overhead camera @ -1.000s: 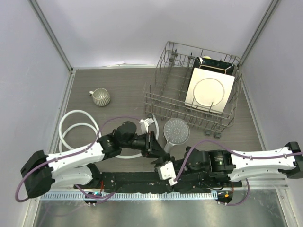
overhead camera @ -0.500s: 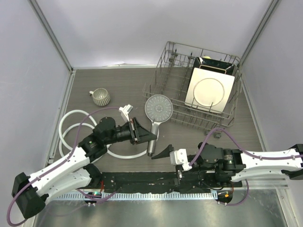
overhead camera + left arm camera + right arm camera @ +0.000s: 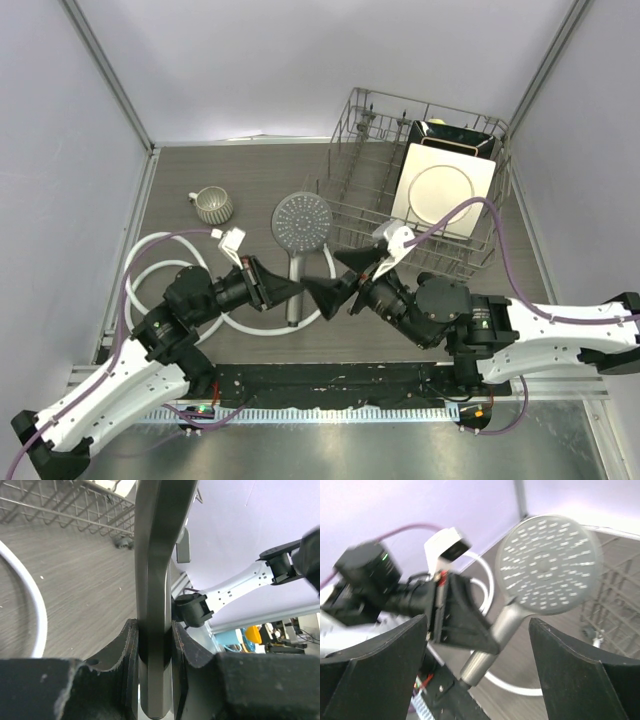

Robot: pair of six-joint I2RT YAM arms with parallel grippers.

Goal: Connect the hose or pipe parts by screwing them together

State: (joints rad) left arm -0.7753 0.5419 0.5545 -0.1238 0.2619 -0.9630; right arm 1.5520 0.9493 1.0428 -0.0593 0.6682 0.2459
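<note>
The grey shower head (image 3: 303, 220) is held above the table, round perforated face up and handle pointing toward the arms. My left gripper (image 3: 288, 293) is shut on the lower handle (image 3: 155, 580), which is pinched between both pads in the left wrist view. My right gripper (image 3: 336, 278) stands open just right of the handle, touching nothing. Its wrist view looks straight at the shower head's face (image 3: 547, 565) and handle (image 3: 502, 627) between its spread fingers. The white hose (image 3: 150, 270) lies coiled on the table at the left, and its end nuts are not visible.
A ribbed grey cup (image 3: 213, 205) sits at the back left. A wire dish rack (image 3: 340, 195) holding plates (image 3: 440, 190) fills the back right, close behind my right gripper. Purple cables loop over both arms.
My left arm has drawn back to the left, carrying the shower head with it. My right gripper has opened wider and swung up to face the handle.
</note>
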